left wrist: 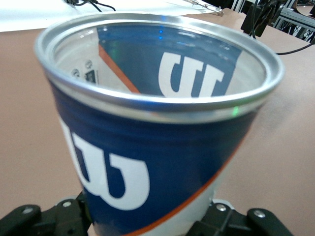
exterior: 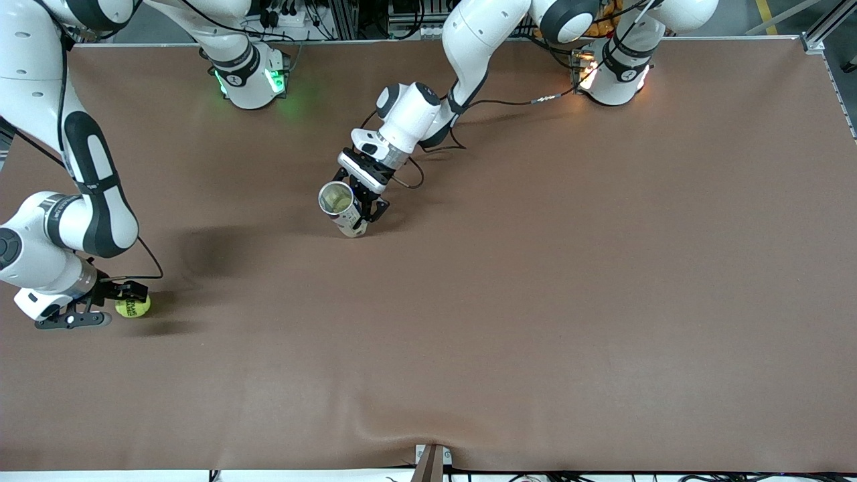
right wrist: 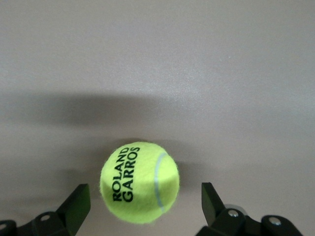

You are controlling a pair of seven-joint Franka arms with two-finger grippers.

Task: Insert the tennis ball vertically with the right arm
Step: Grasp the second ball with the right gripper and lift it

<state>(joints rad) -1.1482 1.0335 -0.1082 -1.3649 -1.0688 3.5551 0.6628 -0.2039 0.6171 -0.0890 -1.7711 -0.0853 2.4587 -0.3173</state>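
Tennis ball [exterior: 132, 306] lay on the brown bench [exterior: 535, 301] toward the right arm's end, near the edge at that end and nearer to the front camera than the can. It was yellow-green, with black "ROLAND GARROS" lettering and a pale seam showing in the right wrist view [right wrist: 140, 182]. The right gripper [exterior: 100, 302] was down at the ball, its fingers spread wide; in its wrist view the gripper [right wrist: 145, 206] had one black finger on either side of the ball, with clear gaps between each fingertip and the felt, so nothing was held. The right arm [exterior: 87, 194], white with broad black sections, came down along that end of the bench. Near the middle of the bench, the left gripper [exterior: 367, 201] was closed on a can [exterior: 343, 209] low on its body, holding it with the open mouth facing up and tilted a little. The left wrist view showed the can [left wrist: 147, 162] close up: a blue label with a large white "W" mark, an orange stripe, a white lower band and a silver metal rim, with the label's pattern showing on the inside too. Black cable [exterior: 509, 102] trailed across the bench from the left arm [exterior: 469, 53] toward its base.
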